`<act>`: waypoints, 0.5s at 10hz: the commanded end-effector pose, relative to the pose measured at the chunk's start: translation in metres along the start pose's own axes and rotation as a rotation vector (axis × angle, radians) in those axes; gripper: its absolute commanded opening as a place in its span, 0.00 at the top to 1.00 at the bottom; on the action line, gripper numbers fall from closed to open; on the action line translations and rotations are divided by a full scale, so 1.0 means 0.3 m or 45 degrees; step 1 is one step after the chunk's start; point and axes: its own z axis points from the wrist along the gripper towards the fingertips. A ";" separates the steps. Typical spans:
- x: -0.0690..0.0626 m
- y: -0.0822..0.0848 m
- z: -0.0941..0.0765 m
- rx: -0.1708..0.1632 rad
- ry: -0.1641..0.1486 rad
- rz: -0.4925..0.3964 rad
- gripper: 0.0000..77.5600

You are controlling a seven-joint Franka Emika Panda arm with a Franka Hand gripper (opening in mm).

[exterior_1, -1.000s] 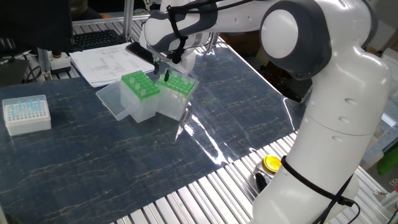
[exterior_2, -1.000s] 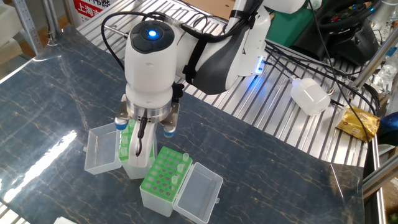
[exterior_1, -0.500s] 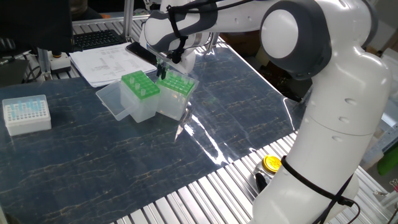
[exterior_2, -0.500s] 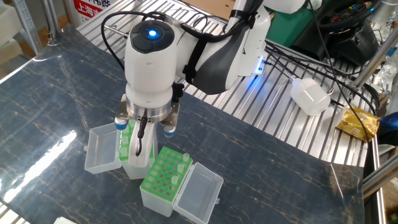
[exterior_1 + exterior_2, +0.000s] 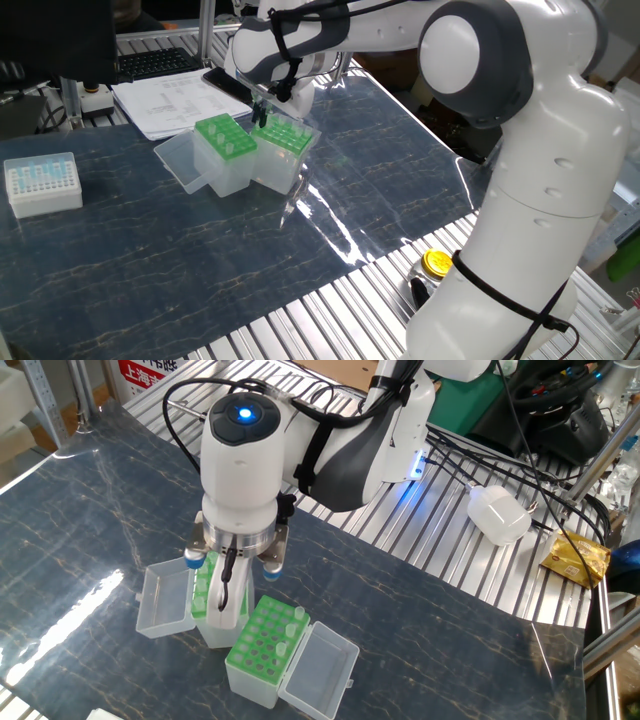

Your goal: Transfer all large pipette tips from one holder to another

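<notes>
The large pipette tips (image 5: 291,622) stand along one edge of the near green rack (image 5: 262,640), with the gripper (image 5: 263,117) down over the other rack, so come down off-centre and you'll likely knock a neighbouring tip or tilt the rack. Your arm reaches over with the wrist pointing straight down. I can't tell if the claw grips a tip; the wrist hides it.
</notes>
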 end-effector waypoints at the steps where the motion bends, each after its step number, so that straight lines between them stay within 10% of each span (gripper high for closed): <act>1: -0.014 -0.029 -0.095 -0.024 -0.032 0.012 0.99; 5: -0.001 -0.019 -0.155 -0.047 -0.028 0.021 0.99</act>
